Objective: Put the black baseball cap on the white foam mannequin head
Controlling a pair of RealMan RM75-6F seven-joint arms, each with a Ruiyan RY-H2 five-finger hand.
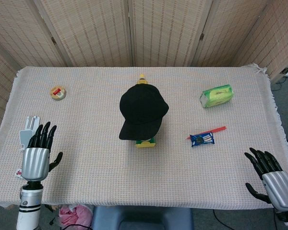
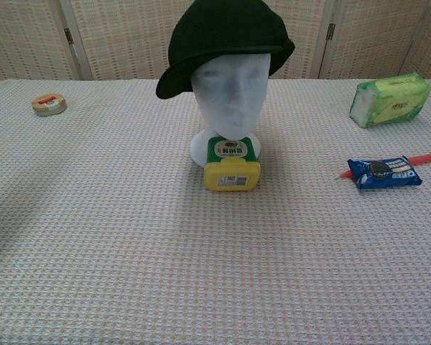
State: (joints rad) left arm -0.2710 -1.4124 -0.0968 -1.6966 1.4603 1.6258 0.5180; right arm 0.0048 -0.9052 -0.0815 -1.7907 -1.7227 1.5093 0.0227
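Already the black baseball cap sits on the white foam mannequin head, brim angled leftward; left hand and right hand hang well apart at the table's near edge, fingers spread, holding nothing.

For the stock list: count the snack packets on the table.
1, on the robot's right side: a blue cookie packet, beside a red pen. Others may hide behind the mannequin head.

Both hands are showing ribbed silver backs and glossy black fingers. The left hand is sitting on a white wrist ringed with black bands; the right hand is showing a matching silver shell.
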